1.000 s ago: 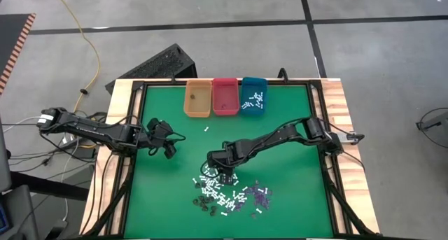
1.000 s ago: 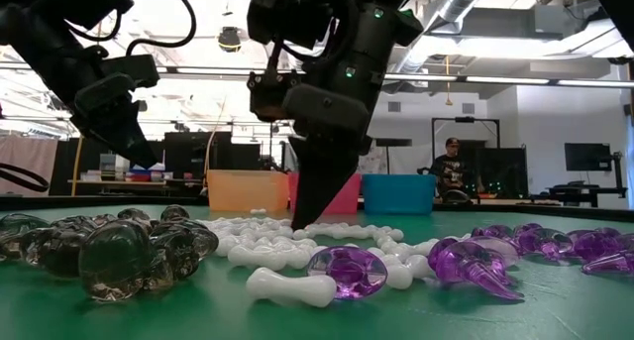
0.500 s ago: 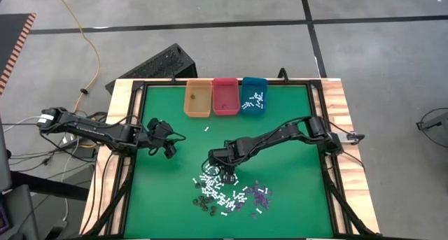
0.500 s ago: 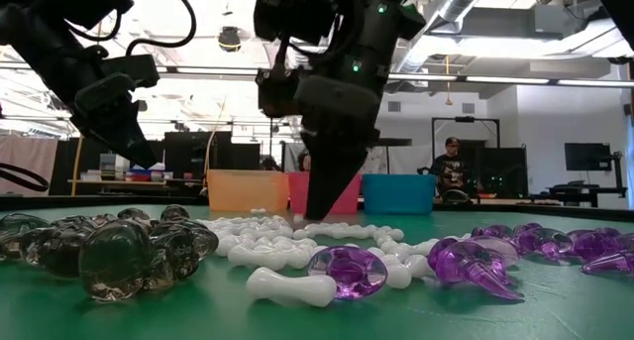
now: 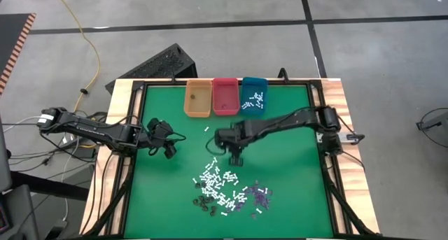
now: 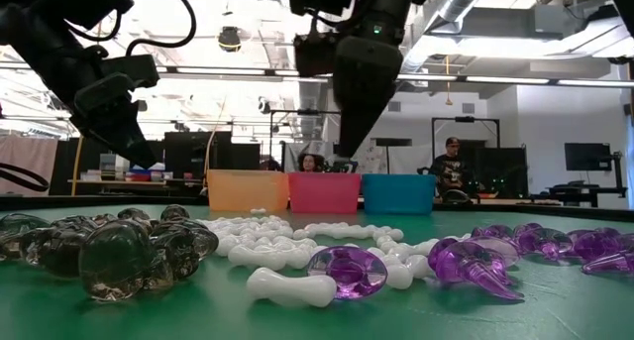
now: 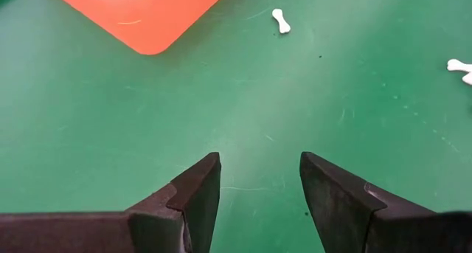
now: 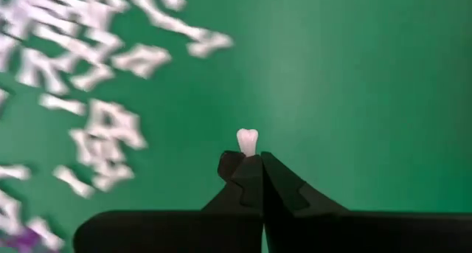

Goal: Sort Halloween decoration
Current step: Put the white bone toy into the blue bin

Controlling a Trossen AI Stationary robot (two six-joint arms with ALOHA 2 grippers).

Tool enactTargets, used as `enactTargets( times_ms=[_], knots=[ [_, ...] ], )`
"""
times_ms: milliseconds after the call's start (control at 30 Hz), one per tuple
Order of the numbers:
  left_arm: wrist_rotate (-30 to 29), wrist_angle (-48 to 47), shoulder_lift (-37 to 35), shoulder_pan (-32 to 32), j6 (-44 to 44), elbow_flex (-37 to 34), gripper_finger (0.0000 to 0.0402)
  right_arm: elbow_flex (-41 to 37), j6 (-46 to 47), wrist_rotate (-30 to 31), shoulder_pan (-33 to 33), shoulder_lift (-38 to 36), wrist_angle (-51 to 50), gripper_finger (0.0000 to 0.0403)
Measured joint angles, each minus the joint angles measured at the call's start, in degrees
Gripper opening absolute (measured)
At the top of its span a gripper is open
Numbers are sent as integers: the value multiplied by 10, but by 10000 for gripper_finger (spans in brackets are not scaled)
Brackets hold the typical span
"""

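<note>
So the small white plastic bone (image 8: 248, 141) is pinched between the tips of the right gripper (image 8: 249, 164), one knobby end poking out past the closed fingers. A second ago that gripper was down in the pile with its tips on the mat; now it's up off the table and has swung toward the bins, hanging over bare green mat between the pile and the bin row in the high view (image 5: 236, 156). I'd read that as the pick having worked and the carry being underway.

The rest of the Halloween decoration pile (image 5: 227, 191) sits where it was, near the front middle of the green mat (image 5: 294, 191): white bones in the centre, clear purple bits (image 6: 475, 261) to one side, dark smoky skull-ish pieces (image 6: 119, 253) to the other. One stray bone (image 5: 207, 129) lies alone nearer the bins.

At the far edge are the orange rectangular bin (image 5: 197, 99), the pink one (image 5: 225, 96) and the teal one (image 5: 253, 94). The teal one already has white bones in it, so my guess is that's where this one goes.

Left gripper (image 7: 258, 183) hasn't budged, parked over the left side of the mat with fingers spread and nothing between them.
</note>
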Motion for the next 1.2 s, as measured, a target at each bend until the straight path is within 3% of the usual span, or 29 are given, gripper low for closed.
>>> enactTargets(
  times_ms=[367,700,900,1200],
  knots=[
    [8,0,0,0,-1,0,179,1,-95,44,-175,-87,-133,16],
    [8,0,0,0,-1,0,179,1,-108,45,-358,-76,-110,29],
    [8,0,0,0,-1,0,179,1,-100,44,-406,-74,-76,50],
    [7,0,0,0,-1,0,179,1,-114,42,-407,-73,-74,87]
  ],
)
